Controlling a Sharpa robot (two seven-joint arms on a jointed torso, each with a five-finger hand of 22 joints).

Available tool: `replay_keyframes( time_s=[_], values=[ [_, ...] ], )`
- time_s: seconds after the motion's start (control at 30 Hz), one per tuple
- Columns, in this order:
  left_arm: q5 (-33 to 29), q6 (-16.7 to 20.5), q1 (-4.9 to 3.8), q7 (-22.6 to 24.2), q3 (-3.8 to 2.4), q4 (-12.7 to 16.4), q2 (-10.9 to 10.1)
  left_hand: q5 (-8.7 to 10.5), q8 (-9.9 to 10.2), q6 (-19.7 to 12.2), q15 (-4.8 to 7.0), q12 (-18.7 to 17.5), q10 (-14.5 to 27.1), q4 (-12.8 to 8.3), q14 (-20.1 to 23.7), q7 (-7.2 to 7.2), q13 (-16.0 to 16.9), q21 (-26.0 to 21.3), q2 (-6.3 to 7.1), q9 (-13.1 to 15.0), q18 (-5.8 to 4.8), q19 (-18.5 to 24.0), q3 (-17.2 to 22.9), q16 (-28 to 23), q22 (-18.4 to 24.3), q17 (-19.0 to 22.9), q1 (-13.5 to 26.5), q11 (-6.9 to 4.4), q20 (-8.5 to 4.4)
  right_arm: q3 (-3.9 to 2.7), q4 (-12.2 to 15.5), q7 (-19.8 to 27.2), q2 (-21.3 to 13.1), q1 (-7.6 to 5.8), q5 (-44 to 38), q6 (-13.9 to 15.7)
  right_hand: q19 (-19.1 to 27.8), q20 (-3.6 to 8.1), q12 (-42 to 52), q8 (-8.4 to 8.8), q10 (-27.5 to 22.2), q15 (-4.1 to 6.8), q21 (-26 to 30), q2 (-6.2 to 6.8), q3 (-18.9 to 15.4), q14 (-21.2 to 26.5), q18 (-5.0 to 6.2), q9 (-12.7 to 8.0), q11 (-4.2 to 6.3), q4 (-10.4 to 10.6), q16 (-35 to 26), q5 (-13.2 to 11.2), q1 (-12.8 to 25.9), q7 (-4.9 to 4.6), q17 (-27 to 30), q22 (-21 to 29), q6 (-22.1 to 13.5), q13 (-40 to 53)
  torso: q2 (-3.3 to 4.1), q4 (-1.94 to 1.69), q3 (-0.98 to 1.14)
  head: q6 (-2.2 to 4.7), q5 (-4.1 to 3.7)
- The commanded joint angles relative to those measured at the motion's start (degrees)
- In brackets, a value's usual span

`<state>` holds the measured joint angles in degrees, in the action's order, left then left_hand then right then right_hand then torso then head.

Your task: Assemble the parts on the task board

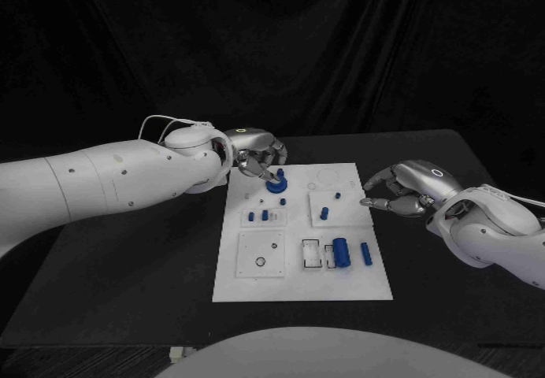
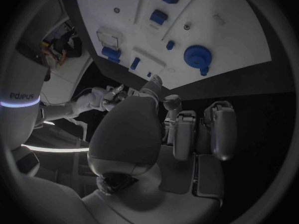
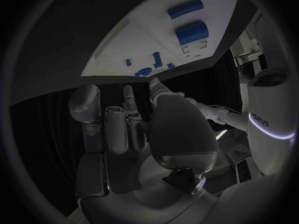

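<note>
The white task board [image 1: 298, 276] lies in the middle of the black table. A round blue toothed part [image 1: 276, 186] sits on its far left area, also visible as the toothed part [image 2: 198, 56]. My left hand [image 1: 256, 153] hovers just behind that part, fingers [image 2: 181, 129] apart and holding nothing. Short blue pegs [image 1: 257, 214] and a peg [image 1: 324, 212] stand in the board's middle plates. A thick blue cylinder [image 1: 341, 252] and a slim one [image 1: 365, 252] lie to the near right. My right hand [image 1: 403, 190] stays at the board's right edge, fingers loosely bent and holding nothing.
A square plate with a small ring [image 1: 261, 261] occupies the board's near left. Bare black table [image 1: 136, 268] surrounds the board on both sides. My left arm [image 1: 113, 181] reaches in over the table's far left.
</note>
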<state>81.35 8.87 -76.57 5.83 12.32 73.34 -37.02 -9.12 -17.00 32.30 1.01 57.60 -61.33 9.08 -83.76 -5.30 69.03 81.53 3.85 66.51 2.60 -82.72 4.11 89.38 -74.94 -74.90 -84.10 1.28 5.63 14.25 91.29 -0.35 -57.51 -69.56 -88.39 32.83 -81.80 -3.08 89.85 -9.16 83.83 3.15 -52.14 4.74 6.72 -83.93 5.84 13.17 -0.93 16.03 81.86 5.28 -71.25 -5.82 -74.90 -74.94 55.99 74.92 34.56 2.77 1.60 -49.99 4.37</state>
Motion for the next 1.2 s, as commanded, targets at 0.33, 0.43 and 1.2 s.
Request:
replay_keyframes(
  time_s=[0.33, 0.43, 1.2],
  values=[
    [14.4, 5.8, 3.88, 5.6, -0.04, -5.4, 4.2, -1.13, 3.4, 1.3, 0.24, -4.3, 2.3, 0.2, -6.2, -0.14, -3.4, 2.5, 2.39, -9.6, -0.88, -1.9, 4.2, 0.6, -12.8, -15.1, -1.7, 0.27, 0.33, -0.03, 0.7, 0.7, -0.6, 0.12, 0.2, 1.3, 0.0, -0.28, 0.1, 0.39, 6.2, -0.38, 0.1, 0.08, -0.1, -4.1, 0.34, -0.1, -0.31, -0.2, -0.3, 0.8, -0.8, 0.0, -6.0, -6.8, 0.4, 15.1, 0.33, 0.14, -0.09, -0.01, 0.17],
    [14.6, 6.6, 4.22, 5.7, -0.04, -5.8, 4.8, -1.1, 3.5, 2.1, -0.05, -12.8, 10.1, 0.4, -6.2, -0.34, -8.8, 2.3, 2.77, -11.1, -0.83, -1.7, 5.0, 0.6, -12.7, -15.1, -1.6, 0.71, 0.4, -0.03, 0.8, 0.7, -0.7, 0.12, 0.2, 1.3, 0.0, -0.28, 0.1, 0.4, 6.2, -0.38, 0.0, 0.08, -0.1, -4.1, 0.34, -0.1, -0.31, -0.2, -0.3, 1.0, -0.8, 0.0, -6.0, -6.8, 0.4, 15.1, 0.37, 0.19, -0.09, -0.01, 0.18],
    [14.8, 5.6, 5.8, 4.9, -0.04, -6.2, 5.5, -0.43, 5.5, 8.5, -1.14, -29.1, 18.9, 0.8, -1.9, -1.19, -22.7, 1.5, 4.77, -20.5, -0.61, -1.0, 7.6, -3.4, -12.4, -9.7, 0.3, 2.54, 1.03, -0.03, 0.3, 0.7, -0.4, 0.21, 0.2, 1.3, 0.0, -0.25, 0.1, 0.61, 6.2, -0.37, 0.1, 0.12, 0.0, -4.1, 0.34, -0.2, -0.3, -0.3, -0.3, 2.7, -1.2, -0.02, -6.0, -6.8, 0.6, 15.1, 0.53, 0.42, -0.19, -0.01, 0.46]
  ],
)
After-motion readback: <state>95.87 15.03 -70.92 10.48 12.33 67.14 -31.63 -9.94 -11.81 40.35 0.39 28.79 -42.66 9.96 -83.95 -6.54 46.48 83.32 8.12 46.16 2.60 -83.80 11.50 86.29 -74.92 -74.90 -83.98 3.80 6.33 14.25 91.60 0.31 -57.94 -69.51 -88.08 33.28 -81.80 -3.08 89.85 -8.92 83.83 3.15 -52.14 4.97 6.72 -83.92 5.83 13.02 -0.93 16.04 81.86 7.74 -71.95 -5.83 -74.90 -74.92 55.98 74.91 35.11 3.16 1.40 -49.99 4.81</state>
